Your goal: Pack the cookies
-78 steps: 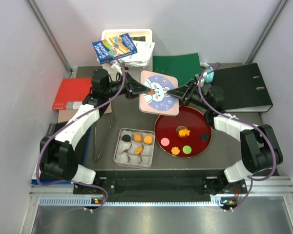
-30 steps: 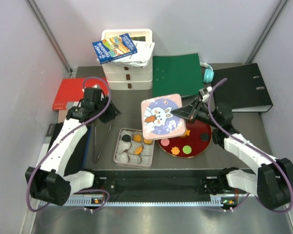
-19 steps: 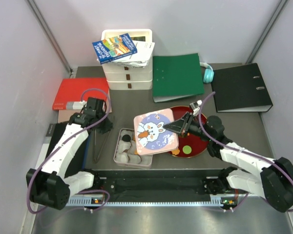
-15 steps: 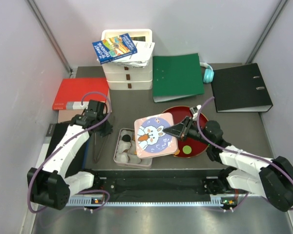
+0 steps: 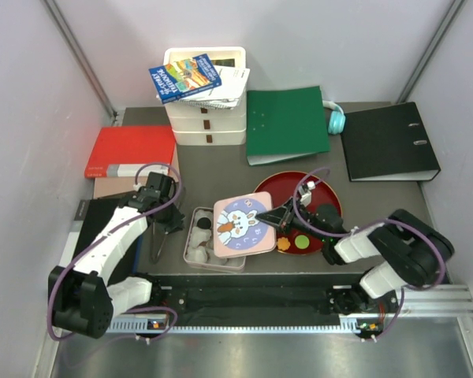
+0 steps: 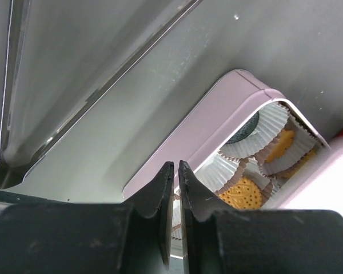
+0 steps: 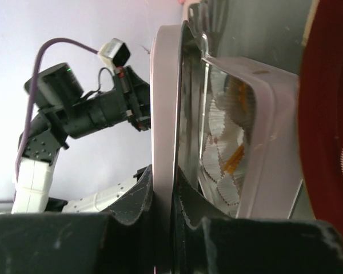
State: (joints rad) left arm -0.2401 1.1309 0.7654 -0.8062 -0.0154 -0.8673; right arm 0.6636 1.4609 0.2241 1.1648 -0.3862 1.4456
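Note:
The pink tin (image 5: 195,250) holds white paper cups with some cookies: orange ones (image 6: 243,194) and a black one (image 6: 248,121). More cookies lie on the red plate (image 5: 327,203), a green one (image 5: 301,242) and an orange one (image 5: 284,246). My right gripper (image 5: 280,214) is shut on the edge of the rabbit-print lid (image 5: 243,226). The lid hangs over the tin's right part and hides it. In the right wrist view the jaws (image 7: 164,185) pinch the lid (image 7: 164,114) beside the tin (image 7: 263,148). My left gripper (image 6: 175,166) hovers shut and empty by the tin's left edge (image 6: 177,145).
Metal tongs (image 5: 158,236) lie left of the tin, close to my left gripper (image 5: 172,223). At the back stand white stacked drawers (image 5: 205,122), a green folder (image 5: 288,124), a black binder (image 5: 390,142), teal headphones (image 5: 337,118) and a red book (image 5: 126,150).
The right gripper has carried the lid left and down from the plate to over the tin. The left gripper has closed and come nearer, to the tin's left edge.

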